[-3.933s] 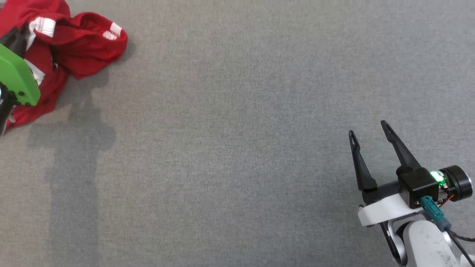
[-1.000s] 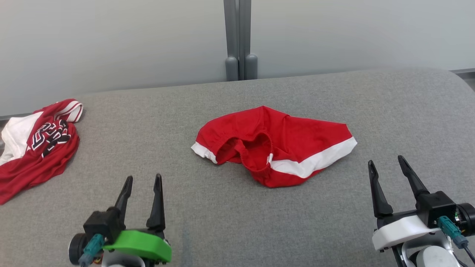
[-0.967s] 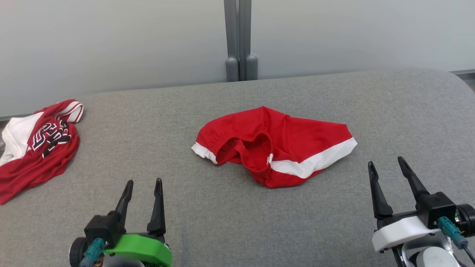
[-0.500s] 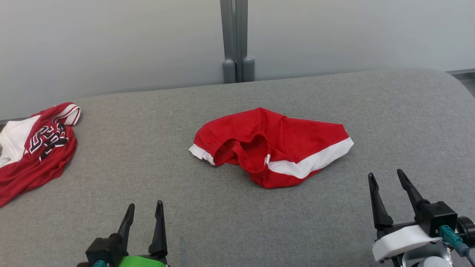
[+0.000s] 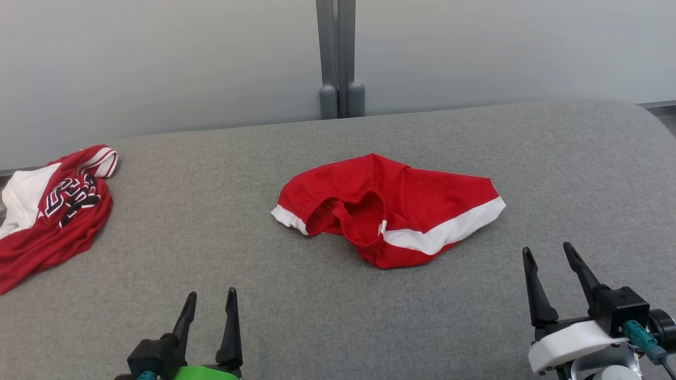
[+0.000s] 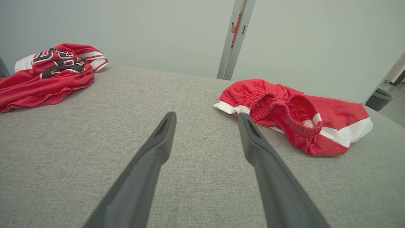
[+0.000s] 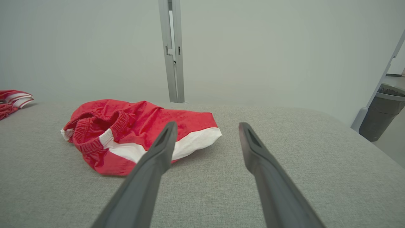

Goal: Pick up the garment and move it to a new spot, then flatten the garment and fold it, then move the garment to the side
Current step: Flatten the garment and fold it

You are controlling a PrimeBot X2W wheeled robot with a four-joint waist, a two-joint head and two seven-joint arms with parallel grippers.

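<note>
Grey woven cloth covers the broad surface [image 5: 211, 253], with a pale wall and a grey metal post [image 5: 338, 53] behind it at 12 o'clock. Crumpled red shorts with white trim and an elastic waistband [image 5: 422, 195] lie mid-surface, the waistband gaping toward the near edge and one leg trailing toward 3 o'clock, not yet flattened. I'd judge they sit there so both arms can reach them evenly. The left arm's fingers [image 5: 231, 330] at 7 o'clock and the right arm's fingers [image 5: 532, 290] at 5 o'clock are spread wide and hold nothing. Their tips aim at the shorts but are well apart from them, which looks like readiness to smooth. A bunched red-and-white jersey with black lettering [image 5: 63, 221] lies at 9 o'clock, seemingly out of the way.
</note>
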